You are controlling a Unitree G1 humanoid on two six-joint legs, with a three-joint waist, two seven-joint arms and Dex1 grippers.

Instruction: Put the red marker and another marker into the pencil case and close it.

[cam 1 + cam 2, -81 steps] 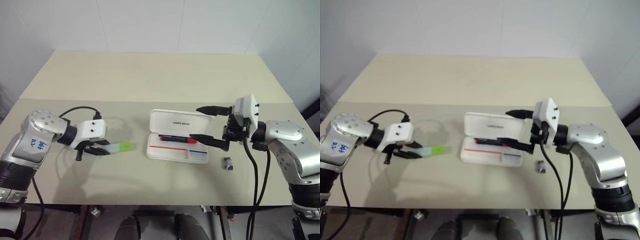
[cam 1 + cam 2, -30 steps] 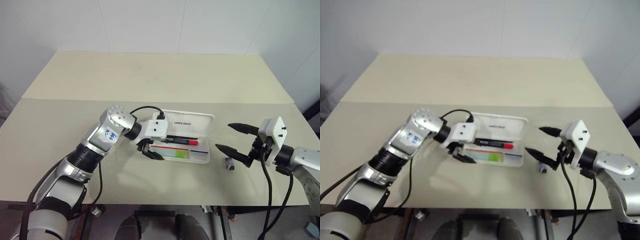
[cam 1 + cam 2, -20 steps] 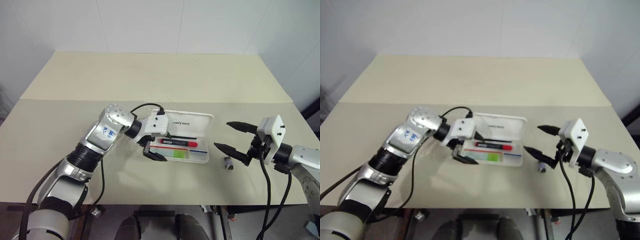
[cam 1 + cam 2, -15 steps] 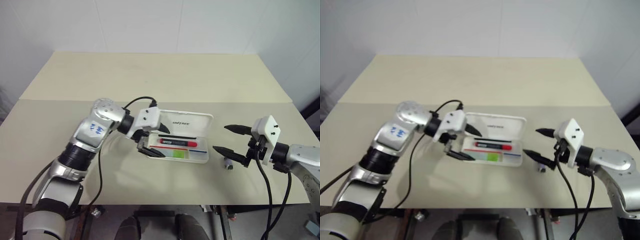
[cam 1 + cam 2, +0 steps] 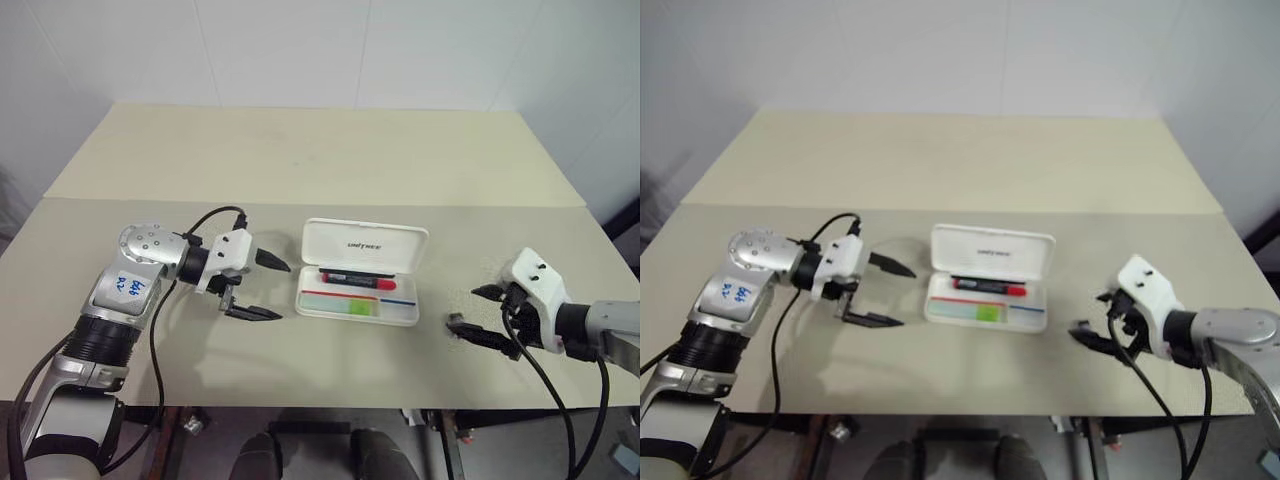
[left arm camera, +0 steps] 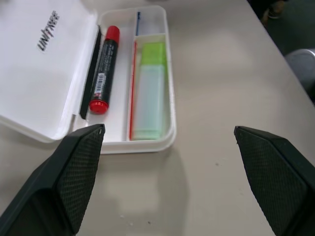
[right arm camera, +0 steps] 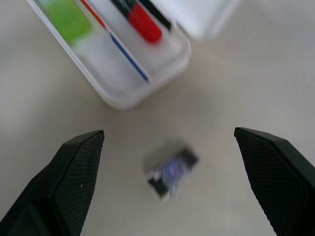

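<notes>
With both markers lying in the tray, the head view shows the pencil case (image 5: 360, 275) standing open mid-table, its lid raised at the far side. The left gripper (image 5: 262, 290) hangs just to the case's left, jaws spread wide and empty; the right gripper (image 5: 483, 317) sits well off to the right, also spread and empty, over a small dark lump (image 5: 455, 326) on the table (image 5: 300, 160).

In the left wrist view, the red marker (image 6: 101, 69) lies in the compartment next to the hinge and the green marker (image 6: 150, 91) in the compartment beside it, both flat and inside the rim.

The right wrist view looks past the lump toward the case's corner.

What remains, I judge, is grasping the lump, then closing the case. Push the lid from behind its top edge, folding it forward over the tray, then press down evenly until it seats; steady the tray so it doesn't slide.
</notes>
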